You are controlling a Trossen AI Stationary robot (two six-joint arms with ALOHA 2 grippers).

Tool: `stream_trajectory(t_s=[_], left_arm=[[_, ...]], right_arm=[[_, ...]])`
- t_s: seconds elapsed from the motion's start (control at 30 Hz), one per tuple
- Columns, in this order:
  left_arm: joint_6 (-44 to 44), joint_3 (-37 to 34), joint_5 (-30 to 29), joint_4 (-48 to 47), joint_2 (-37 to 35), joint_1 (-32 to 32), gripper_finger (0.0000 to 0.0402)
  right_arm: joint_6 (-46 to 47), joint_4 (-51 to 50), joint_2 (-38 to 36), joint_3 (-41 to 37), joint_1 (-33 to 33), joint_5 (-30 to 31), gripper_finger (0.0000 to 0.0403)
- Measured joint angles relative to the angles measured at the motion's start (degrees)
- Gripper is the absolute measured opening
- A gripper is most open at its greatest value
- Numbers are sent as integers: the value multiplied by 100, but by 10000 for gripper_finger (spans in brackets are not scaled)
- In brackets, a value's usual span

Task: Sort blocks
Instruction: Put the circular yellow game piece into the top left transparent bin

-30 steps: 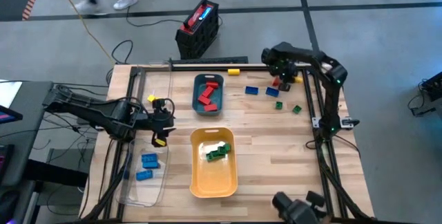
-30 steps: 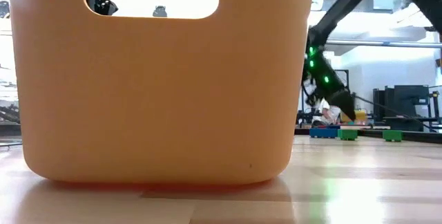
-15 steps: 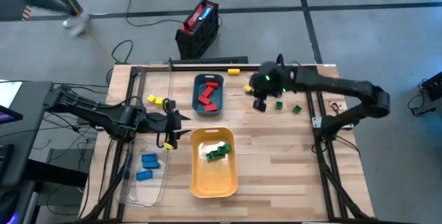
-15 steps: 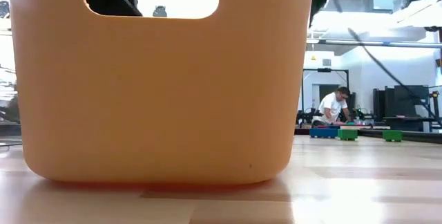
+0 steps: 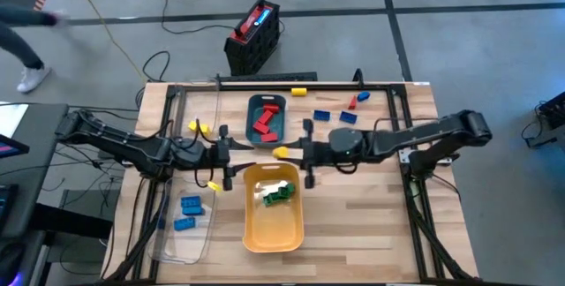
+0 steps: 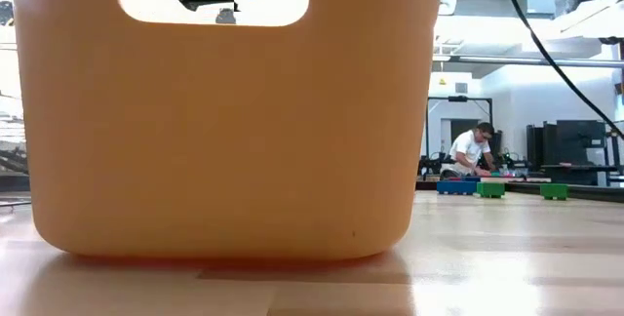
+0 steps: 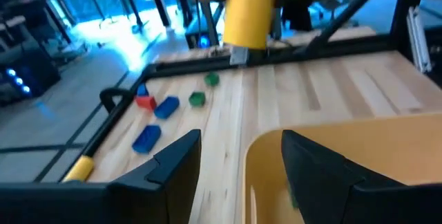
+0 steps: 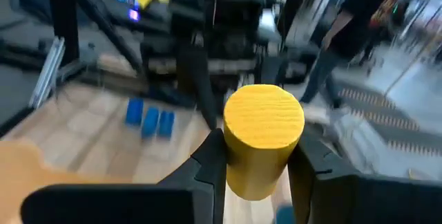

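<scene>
In the low view the orange-yellow plastic tray fills most of the picture, cut off at the top edge, and hides most of the wooden desk behind it. Both arms are hidden there except a dark part in its handle slot.

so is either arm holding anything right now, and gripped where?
Right gripper holds a yellow cylindrical block, fingers clamped on its opposite curved sides, above the yellow tray's far rim. Left gripper is open, empty.
</scene>
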Motion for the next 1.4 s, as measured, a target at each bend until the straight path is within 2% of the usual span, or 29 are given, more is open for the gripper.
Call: stream_trajectory(t_s=[0.23,0.4,0.57,0.83,1.0,1.13,1.27,1.4], left_arm=[[5,0,2,34,2,0,204],[16,0,17,247,233,0,236],[144,4,42,648,576,0,259],[263,193,348,759,636,-36,257],[305,234,413,749,636,-102,257],[336,234,450,756,636,-138,257],[589,234,293,852,636,-136,243],[795,234,188,947,636,-118,183]], right_arm=[[-141,919,461,2,36,-85,102],[-160,1491,788,35,38,-414,102],[-179,1375,1124,440,55,-512,102],[-290,1097,1264,704,89,-497,102],[-353,960,1264,704,88,-81,102],[-398,905,1264,704,92,-70,102],[-393,776,1262,704,86,-40,102],[-341,721,1256,704,84,-38,102]])
